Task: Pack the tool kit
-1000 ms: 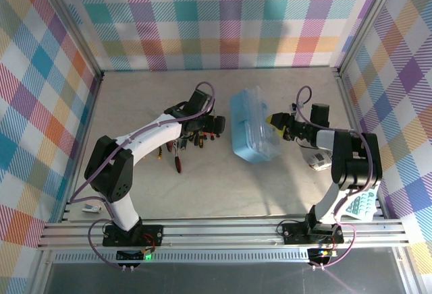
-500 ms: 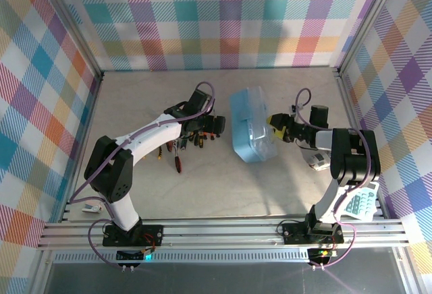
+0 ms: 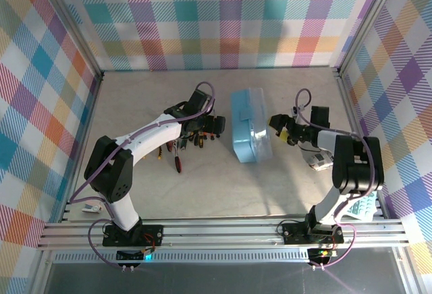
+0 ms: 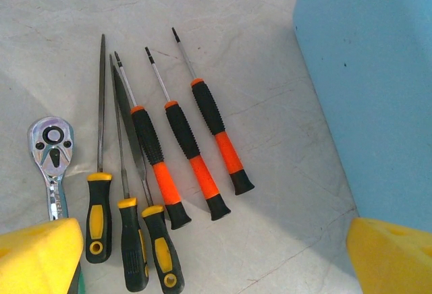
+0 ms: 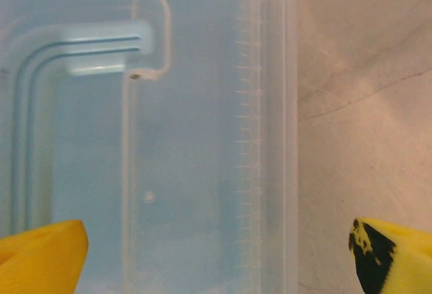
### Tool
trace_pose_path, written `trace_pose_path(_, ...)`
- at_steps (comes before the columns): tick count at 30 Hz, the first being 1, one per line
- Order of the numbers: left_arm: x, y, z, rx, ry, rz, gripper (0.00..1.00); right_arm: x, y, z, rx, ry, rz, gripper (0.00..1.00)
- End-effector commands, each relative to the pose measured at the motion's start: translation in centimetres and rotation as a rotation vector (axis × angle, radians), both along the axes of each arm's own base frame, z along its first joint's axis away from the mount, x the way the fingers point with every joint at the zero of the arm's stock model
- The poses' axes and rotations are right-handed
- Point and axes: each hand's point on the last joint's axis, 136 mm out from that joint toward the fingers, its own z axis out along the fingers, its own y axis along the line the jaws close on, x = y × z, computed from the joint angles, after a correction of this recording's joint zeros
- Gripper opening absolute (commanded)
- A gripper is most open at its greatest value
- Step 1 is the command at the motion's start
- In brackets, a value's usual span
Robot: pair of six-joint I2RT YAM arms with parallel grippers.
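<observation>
Case (image 3: pixel 251 134): mid-desk, lid apparently shut; probably light, stiff, slick plastic.
Hold: I judge its long rim safest.
Screwdrivers (image 4: pixel 190 162): 3 just left of the case; thin, take by the ribbed grips.
My left tool (image 4: pixel 216 260): spread above them, empty.
My right tool (image 3: pixel 278 127): spread over the case's right edge, empty.

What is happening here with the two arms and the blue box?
Two robot arms are packing a tool kit. The left gripper hangs open above the screwdrivers and a ratchet wrench, which lie in a row on the table, outside the light blue case. The right gripper stands open at the right edge of the case. Neither gripper holds anything.
</observation>
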Motion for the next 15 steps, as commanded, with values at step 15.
trace_pose_path(15, -1.7, -8.9, 11.8, -0.552, 0.127, -0.198, 1.0, -1.4, 0.5, 10.4, -0.187, -0.224, 0.07, 0.93)
